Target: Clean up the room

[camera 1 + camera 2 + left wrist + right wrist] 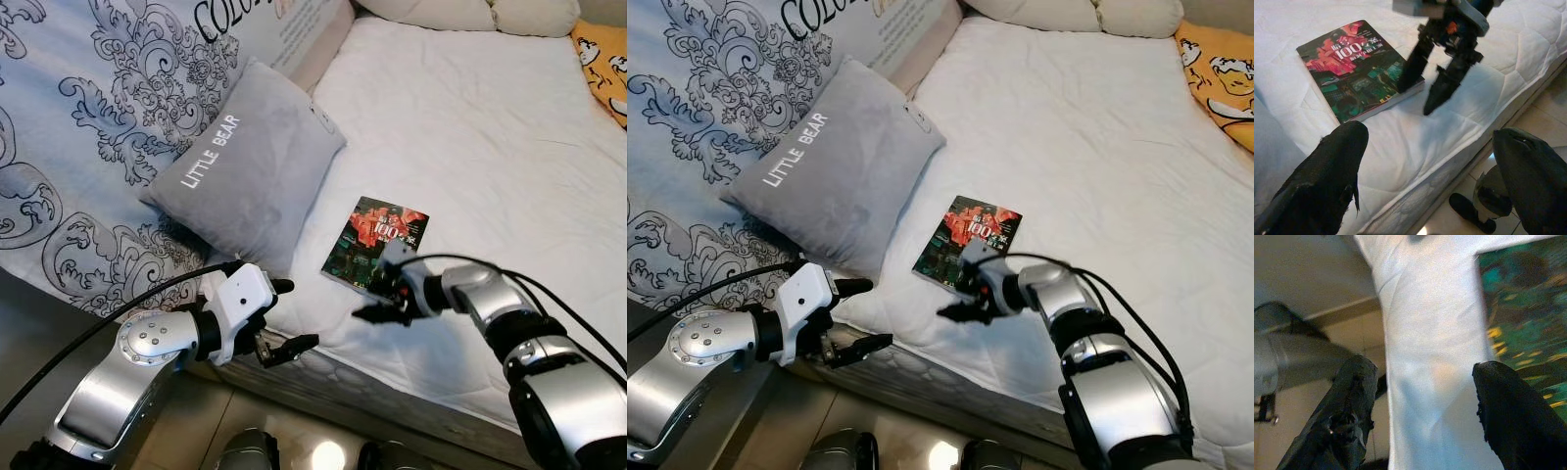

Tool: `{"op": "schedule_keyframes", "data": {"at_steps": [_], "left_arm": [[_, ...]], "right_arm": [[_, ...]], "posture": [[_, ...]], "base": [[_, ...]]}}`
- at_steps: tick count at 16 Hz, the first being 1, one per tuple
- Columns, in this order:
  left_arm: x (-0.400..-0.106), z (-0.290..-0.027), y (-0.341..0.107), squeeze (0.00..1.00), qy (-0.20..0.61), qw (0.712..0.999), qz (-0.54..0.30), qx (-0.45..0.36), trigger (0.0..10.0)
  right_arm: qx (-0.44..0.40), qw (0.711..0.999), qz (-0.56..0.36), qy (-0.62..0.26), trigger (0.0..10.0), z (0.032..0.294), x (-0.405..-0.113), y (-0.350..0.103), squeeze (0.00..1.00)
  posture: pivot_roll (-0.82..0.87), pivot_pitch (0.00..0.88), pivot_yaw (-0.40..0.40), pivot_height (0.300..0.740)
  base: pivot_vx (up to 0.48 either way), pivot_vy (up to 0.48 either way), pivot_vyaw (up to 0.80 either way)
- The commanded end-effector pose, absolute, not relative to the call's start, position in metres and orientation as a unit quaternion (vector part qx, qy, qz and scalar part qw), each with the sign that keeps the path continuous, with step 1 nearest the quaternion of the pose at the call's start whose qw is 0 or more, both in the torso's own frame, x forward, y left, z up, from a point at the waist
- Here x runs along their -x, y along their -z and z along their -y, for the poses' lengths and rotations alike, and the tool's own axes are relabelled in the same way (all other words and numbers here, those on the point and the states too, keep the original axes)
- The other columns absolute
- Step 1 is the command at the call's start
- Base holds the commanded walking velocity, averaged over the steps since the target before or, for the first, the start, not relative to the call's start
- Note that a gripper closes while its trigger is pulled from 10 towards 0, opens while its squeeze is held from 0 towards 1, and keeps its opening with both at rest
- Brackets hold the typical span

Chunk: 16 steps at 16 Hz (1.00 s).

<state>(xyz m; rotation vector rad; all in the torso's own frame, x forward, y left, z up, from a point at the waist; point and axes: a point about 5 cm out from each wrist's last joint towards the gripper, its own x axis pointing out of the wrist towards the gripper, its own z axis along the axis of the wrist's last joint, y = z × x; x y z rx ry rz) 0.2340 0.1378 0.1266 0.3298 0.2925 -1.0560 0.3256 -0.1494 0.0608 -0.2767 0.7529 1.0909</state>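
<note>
Subject item: a paperback book (376, 244) with a dark red-and-green cover lies flat on the white quilted mattress (490, 147), near the bed's near edge and just right of the grey "LITTLE BEAR" pillow (245, 166). Judged light, thin and moderately stiff; the glossy cover is likely slippery, and the covers would flex or splay if pinched at a single corner. The soft mattress should yield under pressure, which favours sliding one finger beneath the near short edge and closing on the block of pages close to the spine. The right gripper (384, 303) sits at the book's near edge, fingers spread wide and holding nothing; in the left wrist view one finger (1415, 61) hovers over the cover's edge while the other hovers over bare sheet. The left gripper (282, 315) hovers at the mattress edge below the pillow corner, likewise wide and empty. Clearance: open sheet lies to the right and far side of the book, with an orange printed fabric (605, 59) well apart at the far right. The pillow and patterned duvet (88, 127) crowd the left. The drop from the mattress edge to the tiled floor (294, 441) is near; a push toward the robot risks the book sliding off.
</note>
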Motion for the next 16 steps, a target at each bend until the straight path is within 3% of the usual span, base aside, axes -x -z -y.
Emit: {"op": "schedule_keyframes", "data": {"at_steps": [1,4,6,8,13,15,16], "left_arm": [[-0.234,-0.138,-0.124,0.0,0.503,0.837,-0.142,-0.163,10.0],[-0.235,-0.138,-0.124,0.0,0.503,0.837,-0.141,-0.165,10.0],[-0.236,-0.137,-0.124,0.0,0.503,0.837,-0.14,-0.165,10.0],[-0.238,-0.134,-0.127,0.0,0.502,0.838,-0.135,-0.165,10.0],[-0.241,-0.13,-0.131,0.0,0.502,0.839,-0.129,-0.164,10.0],[-0.242,-0.125,-0.133,0.0,0.5,0.846,-0.117,-0.146,10.0],[-0.242,-0.121,-0.14,0.0,0.488,0.86,-0.101,-0.109,10.0]], "right_arm": [[0.139,0.77,-0.355,-0.512,10.0,0.149,-0.323,-0.059,0.0],[0.164,0.757,-0.367,-0.515,10.0,0.154,-0.319,-0.055,0.0],[0.193,0.764,-0.375,-0.489,10.0,0.161,-0.32,-0.053,0.0],[0.189,0.796,-0.362,-0.447,10.0,0.167,-0.329,-0.059,0.0],[0.2,0.789,-0.355,-0.46,10.0,0.168,-0.331,-0.064,0.0],[0.168,0.787,-0.325,-0.496,10.0,0.167,-0.329,-0.075,0.0],[0.106,0.807,-0.263,-0.517,10.0,0.162,-0.328,-0.097,0.0]], "posture": [[0.16,0.107,0.012,0.74],[0.16,0.105,0.011,0.74],[0.16,0.101,0.011,0.74],[0.16,0.095,0.009,0.74],[0.15,0.08,0.008,0.74],[0.15,0.066,0.002,0.74],[0.14,0.054,0.0,0.74]], "base": [[0.0,0.0,0.0],[0.0,0.0,0.0],[0.0,0.0,0.0],[0.0,0.0,0.0],[0.0,0.0,0.0],[0.0,0.0,0.0],[0.0,0.0,0.0]]}}
